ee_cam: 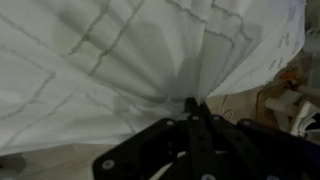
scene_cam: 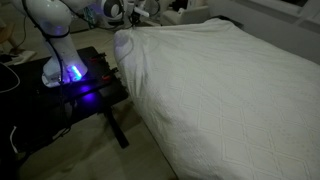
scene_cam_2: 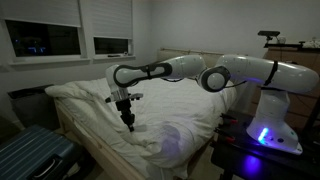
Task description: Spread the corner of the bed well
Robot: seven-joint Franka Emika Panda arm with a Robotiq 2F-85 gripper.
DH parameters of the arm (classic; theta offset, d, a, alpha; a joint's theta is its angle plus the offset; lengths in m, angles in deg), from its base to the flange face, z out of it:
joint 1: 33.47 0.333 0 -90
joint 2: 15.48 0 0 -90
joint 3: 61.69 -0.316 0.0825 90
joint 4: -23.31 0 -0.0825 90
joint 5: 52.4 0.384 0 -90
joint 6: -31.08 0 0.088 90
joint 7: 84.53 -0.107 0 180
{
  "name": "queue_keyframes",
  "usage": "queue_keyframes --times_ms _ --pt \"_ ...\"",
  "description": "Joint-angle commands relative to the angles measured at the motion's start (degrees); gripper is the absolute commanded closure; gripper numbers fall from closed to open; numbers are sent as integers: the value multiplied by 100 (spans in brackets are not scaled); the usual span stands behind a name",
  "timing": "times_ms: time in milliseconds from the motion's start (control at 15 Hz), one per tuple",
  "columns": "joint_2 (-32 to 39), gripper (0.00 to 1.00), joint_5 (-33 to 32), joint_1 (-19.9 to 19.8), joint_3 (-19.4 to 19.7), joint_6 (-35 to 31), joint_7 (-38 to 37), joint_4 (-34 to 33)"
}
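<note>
The corner (ee_cam: pixel 130 60) of the white duvet is bunched into folds that fan out from the gripper (ee_cam: pixel 194 104), whose fingers are pressed fully together on a pinch of the fabric. The wrist view shows that pinch. In an exterior view the arm (scene_cam_2: pixel 200 72) reaches over the bed (scene_cam_2: pixel 90 95) with the gripper pointing down into the cover, and in an exterior view the cover rises in a puffy peak beside the black table (scene_cam: pixel 100 75).

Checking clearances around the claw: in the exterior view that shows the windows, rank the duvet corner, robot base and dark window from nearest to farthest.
1. Duvet corner: pinched in the shut claw.
2. Robot base: at the right, glowing blue.
3. Dark window: back wall, far left.
</note>
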Motion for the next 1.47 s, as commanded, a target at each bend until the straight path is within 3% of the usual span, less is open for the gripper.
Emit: queue_keyframes --times_ms 0,200,400,667,1067,1400 --pt "-184 73 194 168 -217 183 685 167" --pt "-185 50 450 253 -486 298 1276 164" --pt "-157 28 543 438 -483 -126 863 19" --pt "-281 1 482 458 -364 -1227 178 -21" --pt "-547 0 183 430 88 -2325 -940 -55" --pt "-807 0 -120 304 510 -2484 -2289 -17"
